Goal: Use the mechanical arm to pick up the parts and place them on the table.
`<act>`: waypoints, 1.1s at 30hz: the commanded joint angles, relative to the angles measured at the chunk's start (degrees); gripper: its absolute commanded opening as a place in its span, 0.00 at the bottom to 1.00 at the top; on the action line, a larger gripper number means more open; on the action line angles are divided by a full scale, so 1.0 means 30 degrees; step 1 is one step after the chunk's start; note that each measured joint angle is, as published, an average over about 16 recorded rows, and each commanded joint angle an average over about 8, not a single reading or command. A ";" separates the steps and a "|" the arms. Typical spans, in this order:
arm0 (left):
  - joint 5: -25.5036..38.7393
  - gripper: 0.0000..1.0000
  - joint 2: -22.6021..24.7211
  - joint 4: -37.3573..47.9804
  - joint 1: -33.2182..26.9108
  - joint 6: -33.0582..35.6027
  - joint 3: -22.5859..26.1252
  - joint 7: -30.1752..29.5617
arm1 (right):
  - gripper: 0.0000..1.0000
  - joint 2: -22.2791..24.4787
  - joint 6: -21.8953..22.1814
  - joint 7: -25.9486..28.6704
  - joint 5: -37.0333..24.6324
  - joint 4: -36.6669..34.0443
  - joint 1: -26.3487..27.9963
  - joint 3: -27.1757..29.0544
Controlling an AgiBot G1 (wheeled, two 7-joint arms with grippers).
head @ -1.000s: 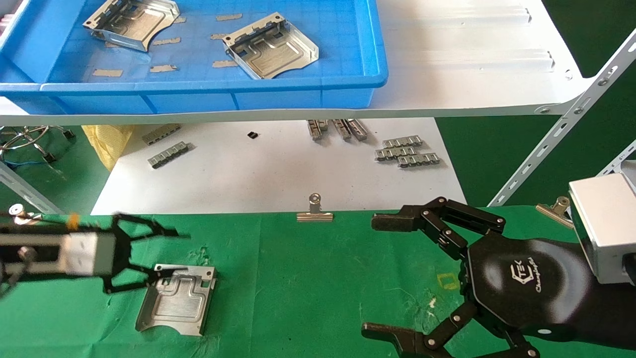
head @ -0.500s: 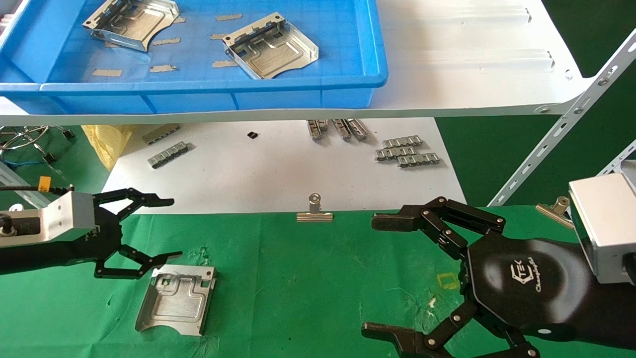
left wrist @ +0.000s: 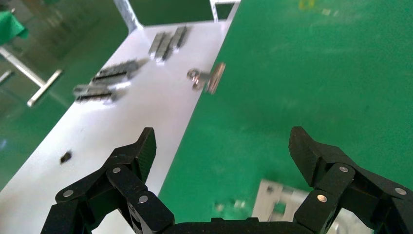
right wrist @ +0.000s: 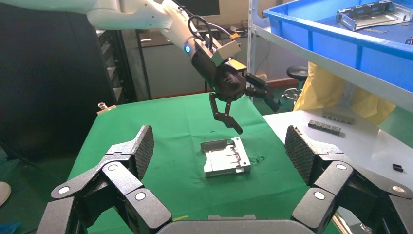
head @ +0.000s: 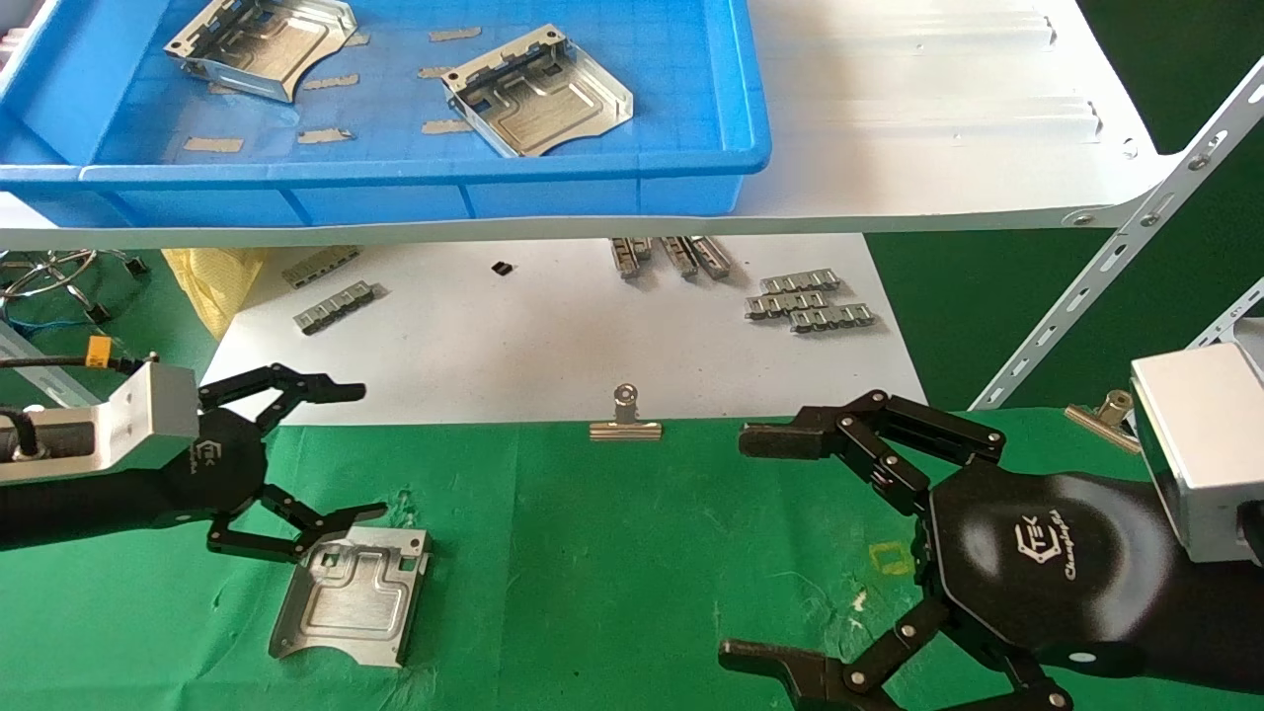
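**Left arm raised off the bench, one part laid on the green cloth**

Left gripper [head: 331,454] sits at the left of the bench [head: 632,553], hanging above the cloth w/ fingers [head: 341,392] spread wide and nothing held. Right wrist view shows it clear of the surface, lower finger tip pointing down just above the part [head: 351,592] but apart from it. That part lies flat on the green cloth, embossed channels up, curved cut-out edge toward the near side. In the head view the lower finger overlaps the part's far left corner; it's not touching.

Two more parts are up in the blue bin [head: 750,148] on the white shelf board [head: 938,109]: one [head: 262,39] at far left, one [head: 538,91] nearer the middle, w/ small tan bits scattered around them.

Right gripper [head: 760,548] is parked at the right of the bench, fingers wide open, empty.

Behind the bench edge a white sheet [head: 543,346] carries grey notched strips [head: 810,301] in small groups. A silver binder clip [head: 625,420] grips the cloth edge at mid-bench.
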 commanded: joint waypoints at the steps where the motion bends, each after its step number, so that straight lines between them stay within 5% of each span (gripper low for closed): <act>1: -0.0076 1.00 -0.0120 -0.0750 0.0374 -0.0064 -0.0461 -0.0605 | 1.00 0.0000 -0.0001 -0.0002 0.0001 -0.0002 0.0002 -0.0003; 33: -0.1282 1.00 -0.2037 -1.2730 0.6350 -0.1092 -0.7826 -1.0265 | 1.00 0.0014 0.0012 -0.0019 0.0024 -0.0005 0.0011 -0.0038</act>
